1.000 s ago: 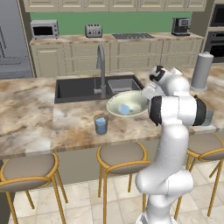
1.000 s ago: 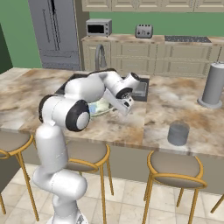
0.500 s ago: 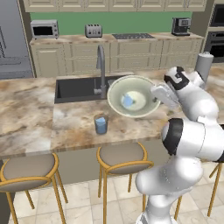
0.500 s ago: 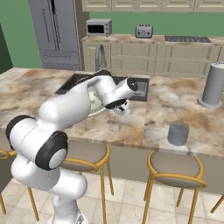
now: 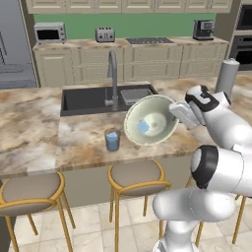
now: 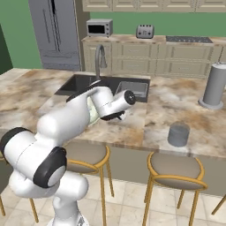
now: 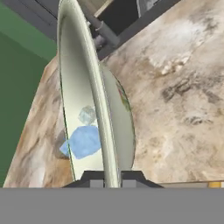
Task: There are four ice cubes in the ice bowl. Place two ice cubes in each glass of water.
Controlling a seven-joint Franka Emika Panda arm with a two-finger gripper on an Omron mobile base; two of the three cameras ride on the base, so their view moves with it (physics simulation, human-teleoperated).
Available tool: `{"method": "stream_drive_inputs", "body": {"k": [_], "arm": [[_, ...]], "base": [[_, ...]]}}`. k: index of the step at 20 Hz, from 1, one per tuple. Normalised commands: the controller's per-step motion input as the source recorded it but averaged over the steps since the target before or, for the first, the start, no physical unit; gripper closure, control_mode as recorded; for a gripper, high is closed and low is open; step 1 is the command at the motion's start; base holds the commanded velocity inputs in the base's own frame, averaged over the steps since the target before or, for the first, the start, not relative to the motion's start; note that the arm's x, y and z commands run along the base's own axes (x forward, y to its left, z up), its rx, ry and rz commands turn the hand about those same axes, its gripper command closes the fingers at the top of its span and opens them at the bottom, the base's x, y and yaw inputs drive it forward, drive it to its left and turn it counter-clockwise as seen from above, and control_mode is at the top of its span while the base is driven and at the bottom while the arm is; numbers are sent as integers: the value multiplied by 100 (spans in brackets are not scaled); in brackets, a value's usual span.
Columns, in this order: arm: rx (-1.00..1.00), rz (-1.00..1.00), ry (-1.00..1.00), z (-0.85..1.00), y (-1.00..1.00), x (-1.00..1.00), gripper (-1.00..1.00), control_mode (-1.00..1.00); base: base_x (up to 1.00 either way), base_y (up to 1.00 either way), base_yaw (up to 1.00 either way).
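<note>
The pale cream-green ice bowl (image 5: pixel 156 118) is lifted off the counter and tipped steeply on edge, its inside facing the left base camera. My gripper (image 5: pixel 173 110) is shut on its right rim; in the hand view the thin rim (image 7: pixel 94 100) runs up from between my fingertips (image 7: pixel 113 178). Light-blue ice cubes (image 7: pixel 85 141) lie low inside the tilted bowl (image 7: pixel 74 87), seen also as a blue patch, the ice cubes (image 5: pixel 143 126). One glass of water (image 5: pixel 112 140) stands on the counter just left of the bowl. The other glass of water (image 6: pixel 178 134) stands far to the right.
A dark sink (image 5: pixel 91 98) with a tall faucet (image 5: pixel 113 74) lies behind the bowl. A tall grey cylinder (image 6: pixel 214 86) stands at the counter's right end. Stools (image 5: pixel 138 177) line the counter's front edge.
The bowl went from lying flat on the counter to raised and tipped nearly on edge. The arm swung right and outward, and the fingers closed tighter on the rim.
</note>
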Motion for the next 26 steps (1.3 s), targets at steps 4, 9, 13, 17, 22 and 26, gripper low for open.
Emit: {"method": "stream_drive_inputs", "body": {"k": [4,9,13,17,22,26], "arm": [[0,0,0,0,0,0,100,100],[0,0,0,0,0,0,100,100],[0,0,0,0,0,0,100,100],[0,0,0,0,0,0,100,100],[0,0,0,0,0,0,100,100],[0,0,1,0,0,16,100,-100]], "base": [[0,-100,-1],[0,-100,-2],[0,-100,-3],[0,-95,-1],[5,-63,0],[24,-4,0]]}}
